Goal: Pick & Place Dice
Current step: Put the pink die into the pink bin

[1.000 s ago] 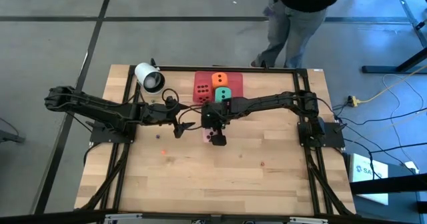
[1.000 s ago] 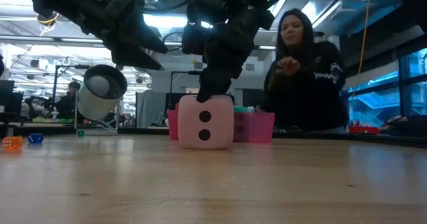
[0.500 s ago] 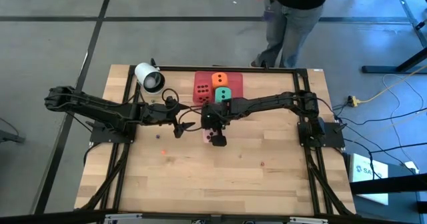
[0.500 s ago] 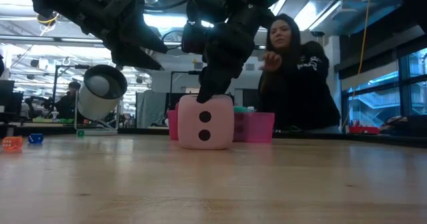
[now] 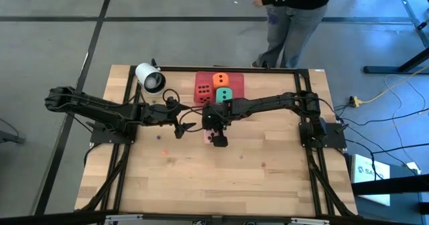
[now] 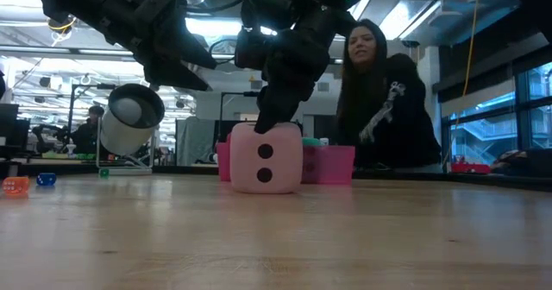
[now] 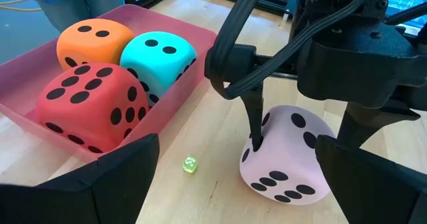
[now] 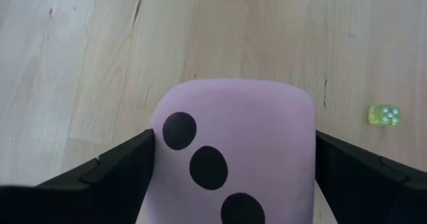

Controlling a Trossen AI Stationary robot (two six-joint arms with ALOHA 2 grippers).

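Observation:
The light pink die [image 6: 266, 158] sits with one face on the wooden table, near its middle. My right gripper [image 5: 216, 139] comes down on it, one finger at each side of it. The red die [image 7: 90, 107], orange die [image 7: 93, 41] and green die [image 7: 160, 54] lie in the pink tray [image 7: 167, 127] toward the far edge. My left gripper [image 5: 181, 128] hangs open above the table, just left of the pink die, with nothing between its fingers. My right gripper pinches the pink die by two opposite sides [image 8: 160, 157] between its two fingers. The fingers slant down from above. One fingertip [image 7: 254, 139] dents the soft side in. The die rests on the table, upright.
A white cup [image 5: 149, 78] lies on its side at the far left. A tiny green die [image 7: 190, 165] lies on the wood between the tray and the pink die. A person [image 6: 388, 100] stands beyond the far edge. The near half of the table is bare wood.
The person beyond the far edge has lowered an arm and shifted. Both arms and all the dice have kept their places.

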